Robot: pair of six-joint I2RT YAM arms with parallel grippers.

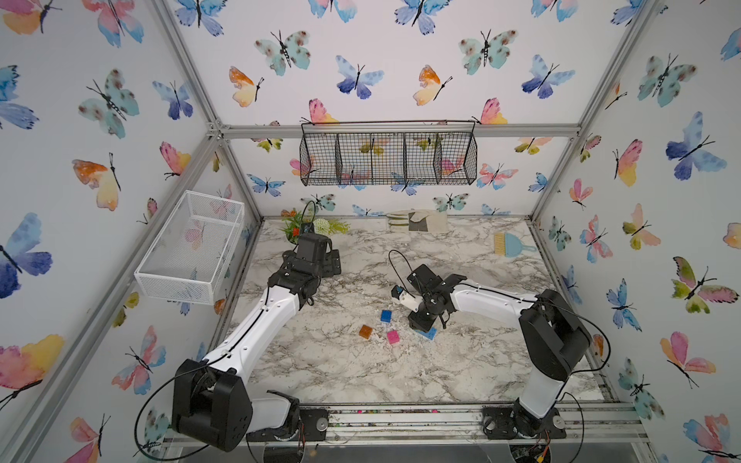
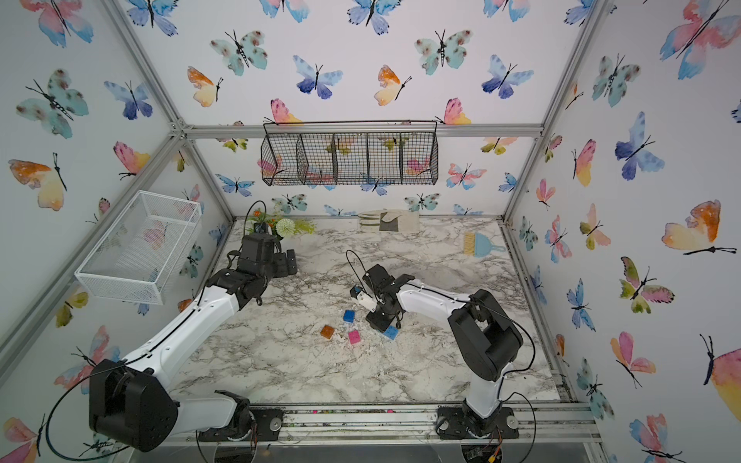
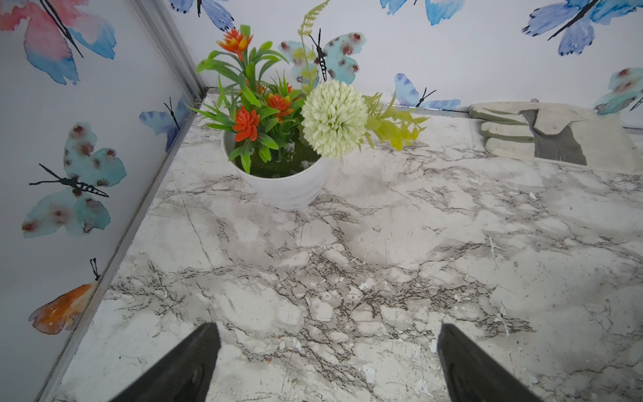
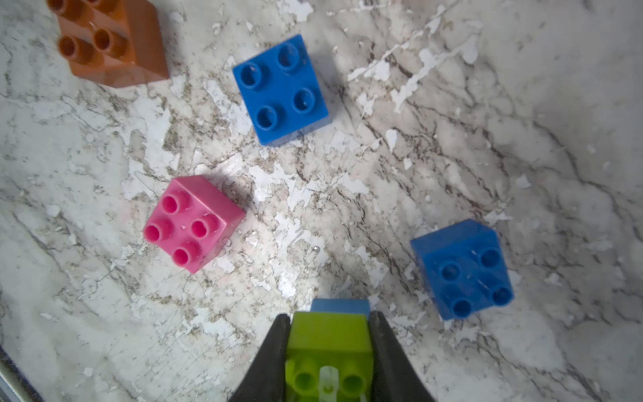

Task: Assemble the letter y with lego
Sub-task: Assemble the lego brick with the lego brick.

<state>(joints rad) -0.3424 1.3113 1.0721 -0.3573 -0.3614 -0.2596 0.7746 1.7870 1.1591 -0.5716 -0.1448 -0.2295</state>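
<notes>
My right hand (image 4: 328, 320) is clamped on the lime green brick (image 4: 328, 343), with the light-blue brick (image 4: 339, 306) touching its far side. Pink brick (image 4: 193, 222), likely next, sits on the worktop (image 4: 348, 195) just ahead, toward my left. Left hand (image 3: 327, 327) wide open, empty, well apart.

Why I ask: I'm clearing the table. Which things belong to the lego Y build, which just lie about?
Job: lime green brick, light-blue brick, pink brick, orange brick, blue brick, second blue brick.
Lying about: flower pot, work glove, brush.
</notes>
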